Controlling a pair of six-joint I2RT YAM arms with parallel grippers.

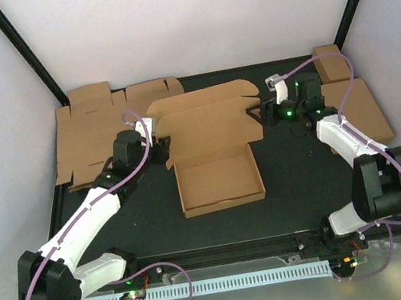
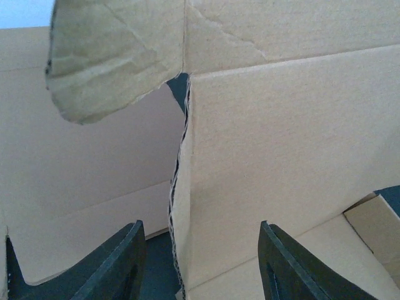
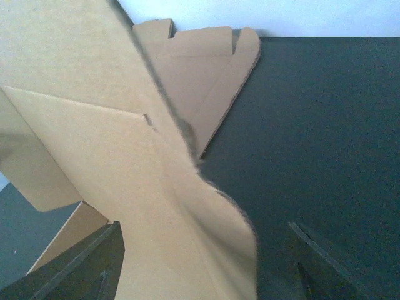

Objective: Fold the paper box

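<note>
At the middle of the black table (image 1: 299, 179), the plain brown cardboard paper box (image 1: 218, 182) lies half folded, with its shallow tray near and its wide lid panel tilted up on the far side. The left gripper (image 1: 160, 151) is at the lid's left edge, its jaws partly apart around a cardboard edge without pinching it. The right gripper (image 1: 259, 115), at the lid's right edge, is spread wide astride a rounded flap and grips nothing.

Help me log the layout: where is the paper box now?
In the top view, the paper box sits at the middle of the black table, lid flap raised at the far side, between the left pincer and the right pincer.
</note>
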